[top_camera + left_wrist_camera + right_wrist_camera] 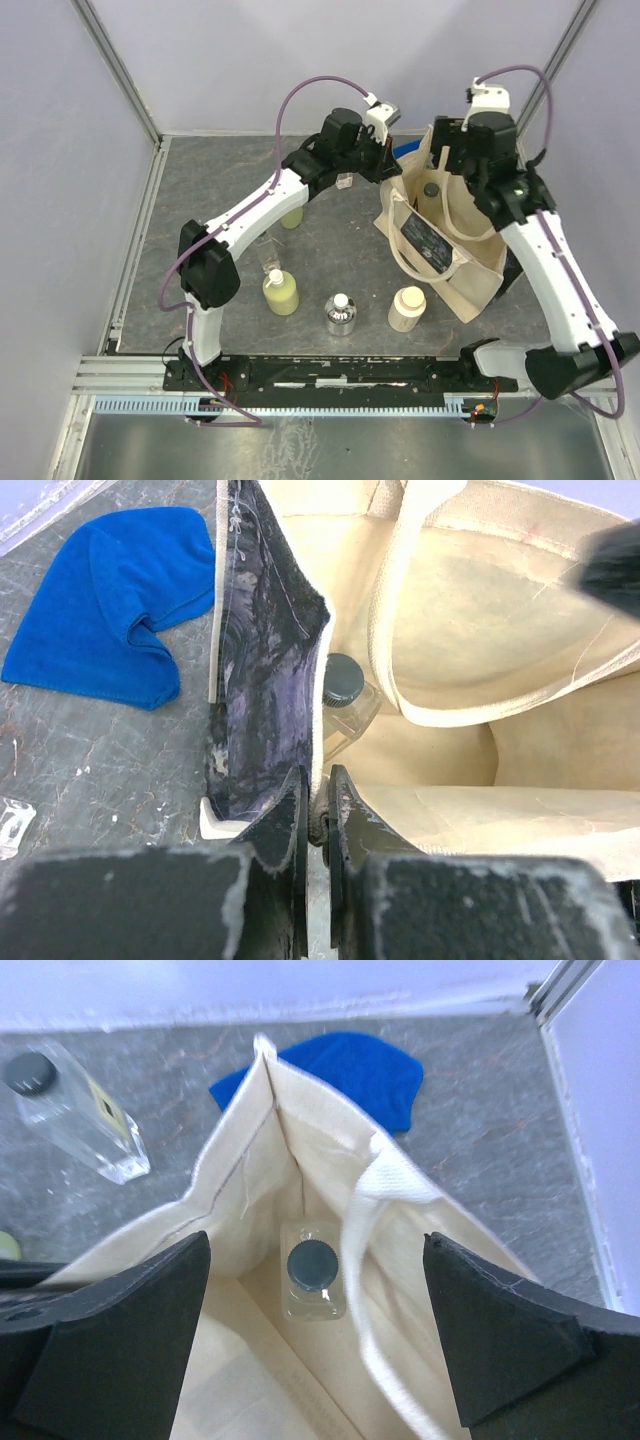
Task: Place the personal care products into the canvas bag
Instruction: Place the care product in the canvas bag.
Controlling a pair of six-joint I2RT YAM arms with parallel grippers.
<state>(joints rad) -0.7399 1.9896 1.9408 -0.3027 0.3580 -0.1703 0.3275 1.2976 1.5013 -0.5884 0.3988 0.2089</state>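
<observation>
Hold canvas bag point(470, 270) rim taut, mouth wide; lift right tool point(316, 1242) straight up, clear of strap handle point(375, 1260). Spread wide, empty, above clear black-capped bottle point(314, 1278) inside bag, far-right of worktop point(220, 190). Left tool point(318, 810) pressed together, pinching rim beside dark panel point(265, 680).

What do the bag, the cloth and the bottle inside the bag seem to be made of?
The bag: matte woven canvas; coarse weave shows. The cloth: soft fabric, perhaps microfibre; limp folds. The bottle: clear glass or plastic, glossy, see-through.
</observation>
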